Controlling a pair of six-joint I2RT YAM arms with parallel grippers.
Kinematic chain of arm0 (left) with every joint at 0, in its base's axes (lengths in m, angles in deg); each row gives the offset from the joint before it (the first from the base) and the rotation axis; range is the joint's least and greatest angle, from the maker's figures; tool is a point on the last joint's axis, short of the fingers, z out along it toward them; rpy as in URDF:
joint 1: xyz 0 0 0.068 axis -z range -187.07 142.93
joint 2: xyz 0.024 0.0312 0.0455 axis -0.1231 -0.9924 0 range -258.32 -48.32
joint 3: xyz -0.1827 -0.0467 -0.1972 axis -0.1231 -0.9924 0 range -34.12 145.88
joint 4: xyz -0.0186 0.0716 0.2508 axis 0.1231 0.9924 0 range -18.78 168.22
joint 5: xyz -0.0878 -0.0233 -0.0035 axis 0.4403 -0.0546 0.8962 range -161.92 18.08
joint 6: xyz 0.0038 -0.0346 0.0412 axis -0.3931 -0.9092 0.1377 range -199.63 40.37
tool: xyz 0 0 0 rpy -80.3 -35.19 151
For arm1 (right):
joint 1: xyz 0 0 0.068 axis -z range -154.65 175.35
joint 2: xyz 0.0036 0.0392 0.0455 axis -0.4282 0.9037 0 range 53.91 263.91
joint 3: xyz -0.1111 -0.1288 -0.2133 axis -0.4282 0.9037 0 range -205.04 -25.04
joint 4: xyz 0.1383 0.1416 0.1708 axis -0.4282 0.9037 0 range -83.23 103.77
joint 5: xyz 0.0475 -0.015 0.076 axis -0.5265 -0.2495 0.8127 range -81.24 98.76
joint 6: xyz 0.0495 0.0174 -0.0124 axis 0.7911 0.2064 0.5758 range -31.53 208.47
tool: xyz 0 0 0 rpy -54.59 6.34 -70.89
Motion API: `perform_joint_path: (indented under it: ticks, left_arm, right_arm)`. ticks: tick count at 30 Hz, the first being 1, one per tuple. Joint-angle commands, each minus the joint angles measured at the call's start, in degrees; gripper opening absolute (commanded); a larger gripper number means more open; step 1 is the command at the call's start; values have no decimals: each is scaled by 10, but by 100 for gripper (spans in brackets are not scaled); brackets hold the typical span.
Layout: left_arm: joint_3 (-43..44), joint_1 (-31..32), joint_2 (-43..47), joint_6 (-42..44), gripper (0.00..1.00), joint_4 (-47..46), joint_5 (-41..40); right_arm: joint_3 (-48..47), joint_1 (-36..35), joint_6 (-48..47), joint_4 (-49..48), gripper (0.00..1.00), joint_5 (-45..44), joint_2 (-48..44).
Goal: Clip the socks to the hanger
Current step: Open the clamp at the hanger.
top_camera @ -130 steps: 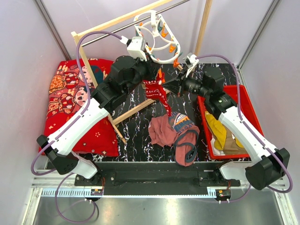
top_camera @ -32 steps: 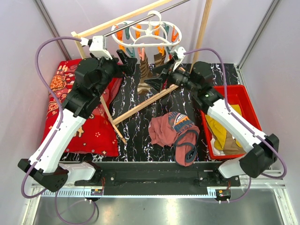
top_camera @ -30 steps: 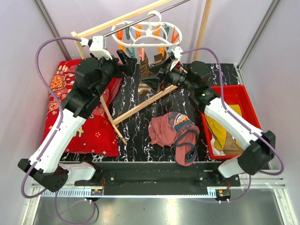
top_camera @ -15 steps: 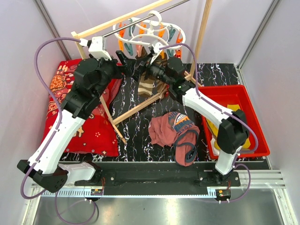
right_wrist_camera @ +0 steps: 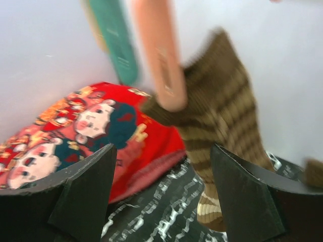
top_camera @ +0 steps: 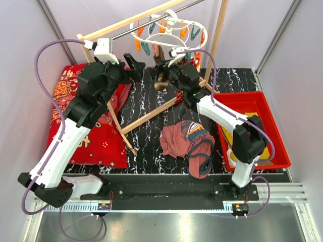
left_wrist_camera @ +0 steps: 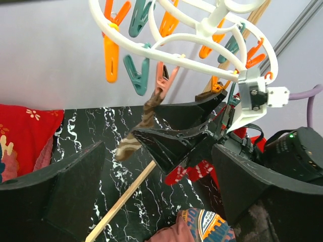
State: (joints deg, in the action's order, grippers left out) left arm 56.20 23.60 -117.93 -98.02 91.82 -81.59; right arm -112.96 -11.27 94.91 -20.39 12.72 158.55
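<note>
The white hanger [top_camera: 169, 29] [left_wrist_camera: 202, 31] hangs from the rail with orange and teal pegs around its rings. A brown-and-tan striped sock [top_camera: 159, 54] [left_wrist_camera: 144, 123] [right_wrist_camera: 222, 131] hangs from a salmon peg [left_wrist_camera: 162, 83] [right_wrist_camera: 161, 60]. My right gripper [top_camera: 162, 70] [left_wrist_camera: 146, 120] [right_wrist_camera: 161, 201] is open, with its fingers on either side of the sock's lower part and not touching it. To the left, my left gripper [top_camera: 137, 68] [left_wrist_camera: 159, 151] is open and empty, pointing at the right gripper. A red sock with white pattern [left_wrist_camera: 194, 171] shows below the right gripper. A mustard sock [top_camera: 226, 135] lies in the bin.
A rust-maroon garment [top_camera: 186, 143] lies at the table's front centre. A red bin [top_camera: 262, 108] stands at the right and a red cartoon cushion [top_camera: 75, 101] at the left. The wooden rack's pole [top_camera: 146, 112] slants across the black marble table under both grippers.
My right arm has swung left, up to the hanging striped sock. The hanger has turned and swung to the right. My left arm has moved to the left.
</note>
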Motion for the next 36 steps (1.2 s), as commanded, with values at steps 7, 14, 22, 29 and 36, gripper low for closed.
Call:
perform_joint_path:
  ticks: [7, 14, 22, 29, 36]
  left_arm:
    - [42, -3, -24, 8, 89, -10, -2]
    - [67, -2, -61, -7, 85, -12, 8]
    - [91, 2, -97, -48, 75, -18, 55]
    - [96, 7, -121, -47, 68, -30, 38]
    - [83, 11, -139, -30, 65, -63, -33]
  right_arm:
    - [53, 39, 1, -17, 84, -35, -78]
    - [70, 63, 14, -15, 84, -33, -96]
    - [79, 74, 16, -11, 84, -21, -105]
    - [86, 78, 17, -13, 84, -5, -114]
    - [92, 82, 16, -11, 84, -2, -121]
